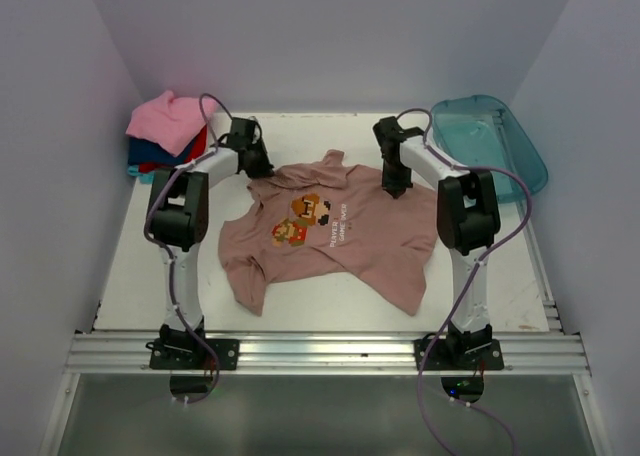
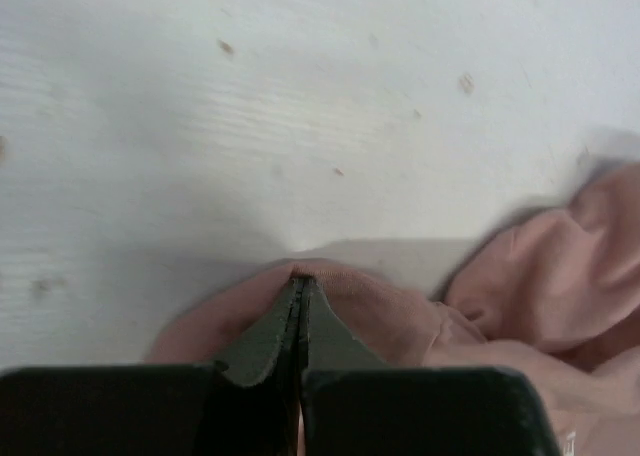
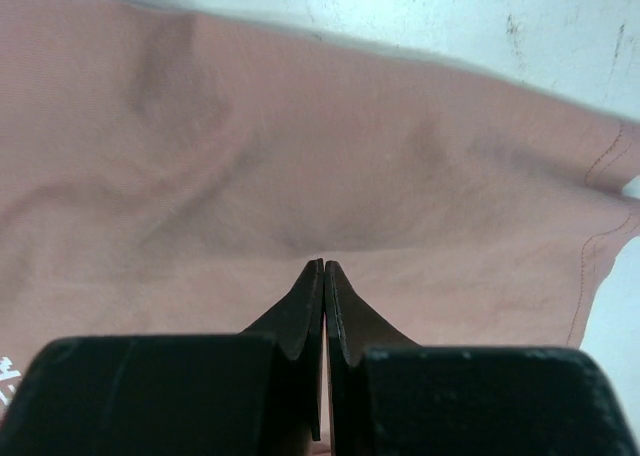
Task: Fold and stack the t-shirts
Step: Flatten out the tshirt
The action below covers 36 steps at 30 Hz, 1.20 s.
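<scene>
A dusty pink-brown t-shirt (image 1: 330, 241) with a pixel-character print lies spread and rumpled, print up, in the middle of the white table (image 1: 150, 266). At its far-left corner my left gripper (image 1: 262, 169) is shut on a fold of that cloth. In the left wrist view the fabric (image 2: 390, 306) wraps round the closed tips of the left gripper (image 2: 299, 276). My right gripper (image 1: 397, 189) is at the shirt's far-right part, shut on the cloth. In the right wrist view creases in the shirt (image 3: 300, 156) run to the closed tips of the right gripper (image 3: 323, 264).
A stack of folded t-shirts sits in the back left corner: bright pink (image 1: 165, 116) on top, red (image 1: 197, 144) and blue (image 1: 145, 156) beneath. A translucent teal tub (image 1: 490, 141) stands at the back right. White walls close in three sides.
</scene>
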Each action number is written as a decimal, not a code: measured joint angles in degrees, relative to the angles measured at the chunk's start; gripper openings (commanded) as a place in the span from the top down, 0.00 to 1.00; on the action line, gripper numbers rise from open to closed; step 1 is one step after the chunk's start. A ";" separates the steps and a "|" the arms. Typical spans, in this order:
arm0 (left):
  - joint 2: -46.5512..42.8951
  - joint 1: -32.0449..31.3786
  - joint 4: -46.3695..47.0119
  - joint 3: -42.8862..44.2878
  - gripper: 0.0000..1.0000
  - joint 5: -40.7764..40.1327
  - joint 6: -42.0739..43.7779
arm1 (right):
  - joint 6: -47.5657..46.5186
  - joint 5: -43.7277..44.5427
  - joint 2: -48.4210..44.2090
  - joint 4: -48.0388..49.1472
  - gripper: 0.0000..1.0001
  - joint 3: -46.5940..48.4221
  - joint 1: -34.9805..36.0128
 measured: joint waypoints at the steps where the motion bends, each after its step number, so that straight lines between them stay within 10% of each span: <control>1: 0.50 1.33 -0.09 0.85 1.00 -0.31 -0.28 | -0.15 0.00 0.15 -0.09 1.00 0.48 -0.09; 15: 6.93 16.81 -4.24 11.93 1.00 -2.10 -2.56 | -0.85 -0.17 4.48 -1.40 1.00 5.38 -1.46; 29: 9.62 18.38 -2.16 14.60 1.00 6.03 -2.95 | -0.52 -1.25 23.71 -8.94 1.00 38.38 -4.09; 36: 13.79 18.38 -3.30 21.64 1.00 8.33 -1.03 | 1.51 -0.42 24.52 -2.49 1.00 39.04 -7.82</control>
